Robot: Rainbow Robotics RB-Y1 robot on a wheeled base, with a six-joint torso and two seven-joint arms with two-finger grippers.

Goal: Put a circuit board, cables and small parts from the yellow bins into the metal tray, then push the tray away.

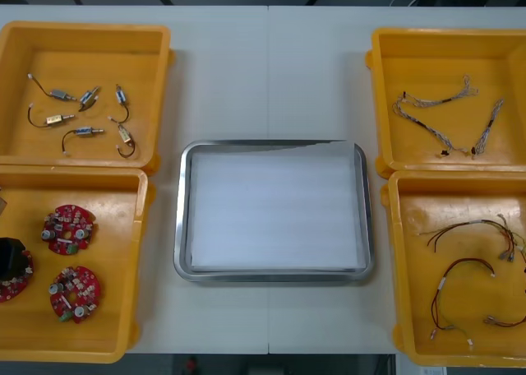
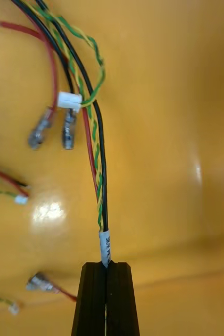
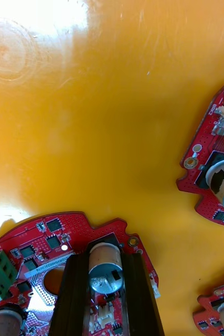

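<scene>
Front view: metal tray (image 1: 186, 219), white inside, sat at frame centre on the desk (image 1: 271, 71). The upper-left yellow bin (image 1: 156, 38) held small metal parts (image 1: 82, 116), and the upper-right bin (image 1: 378, 46) held blue and white cables (image 1: 427, 102). The left end effector (image 1: 10, 258) was at the left edge in the lower-left bin (image 1: 136, 252), over a circuit board (image 1: 16, 286). Right wrist view: the right end effector (image 2: 106, 265) had its fingers pinched together on the white-sleeved end of a cable (image 2: 102, 173) of black, red and yellow-green strands. Left wrist view: the fingers (image 3: 75, 294) were clamped either side of a silver cylinder (image 3: 105, 268) standing on the circuit board.
</scene>
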